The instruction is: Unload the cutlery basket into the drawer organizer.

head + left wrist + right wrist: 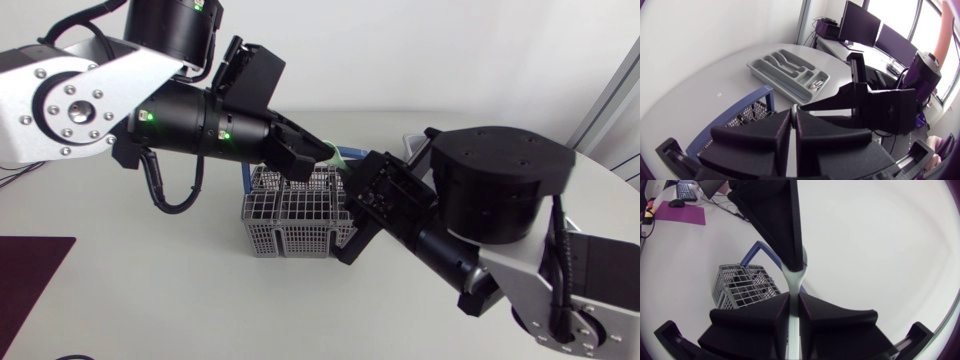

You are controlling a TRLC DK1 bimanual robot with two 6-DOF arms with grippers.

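Note:
A pale green utensil (794,280) hangs in the air above the grey mesh cutlery basket (290,215), which has a blue handle. My left gripper (322,152) is shut on one end of the utensil (338,155). My right gripper (794,296) is shut on the other end, nose to nose with the left gripper (795,262). In the left wrist view my own fingers (775,130) press together, with the right gripper (815,105) just ahead of them. The grey drawer organizer (785,70) lies to the right of the basket (747,112), with a few utensils (815,85) in its compartments.
Both arms cross over the middle of the white table and hide part of the basket. A dark purple mat (30,275) lies at the table's near left corner.

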